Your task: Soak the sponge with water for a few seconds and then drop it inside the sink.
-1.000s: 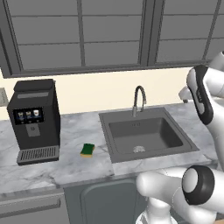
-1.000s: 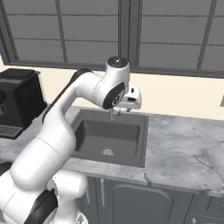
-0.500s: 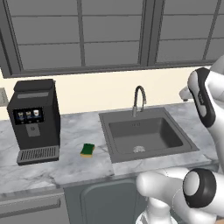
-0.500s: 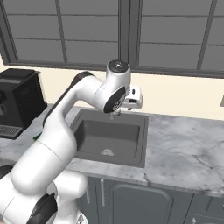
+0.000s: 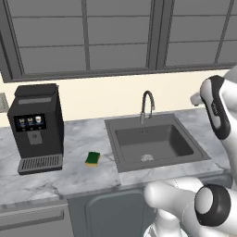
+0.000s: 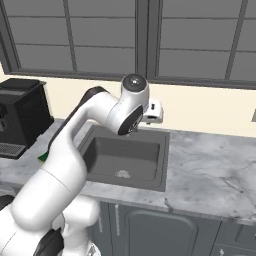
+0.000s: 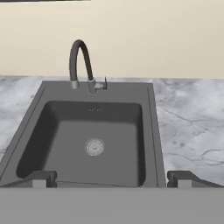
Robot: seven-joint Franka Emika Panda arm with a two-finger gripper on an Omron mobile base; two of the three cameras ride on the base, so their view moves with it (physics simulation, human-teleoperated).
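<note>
Above the sink's near edge, in my hand view: fingers point(image 7: 112, 178), set wide apart, nothing between them; one tip point(image 7: 40, 178) at lower left of that view, the other at lower right.

Item, sink point(image 7: 52, 109): dark grey basin let into the desk, directly ahead of my fingers. I see a round silvery drain point(image 7: 94, 147) in the middle of its floor. The basin looks dry and holds nothing.

Item, faucet point(image 7: 81, 65): dark gooseneck at the sink's back rim, arched so its outlet hangs over the basin's rear left in the hand view. I see no stream from it.

Item, desk point(image 5: 78, 139): grey-veined marble top, running both sides of the sink.

Item, sponge point(image 5: 92, 159): green over yellow, lying flat on the desk just left of the sink in my left base view, between sink and coffee machine, touching neither. Well apart from my fingers.

Item, coffee machine point(image 5: 36, 127): black, upright, at the desk's left end against the wall, drip grille at its foot.

Item, wall: cream, behind the desk, with grey panelled cabinets point(image 5: 92, 37) above.

Item, arm point(image 6: 95, 125): white, bent over the sink's left part in my right base view.
</note>
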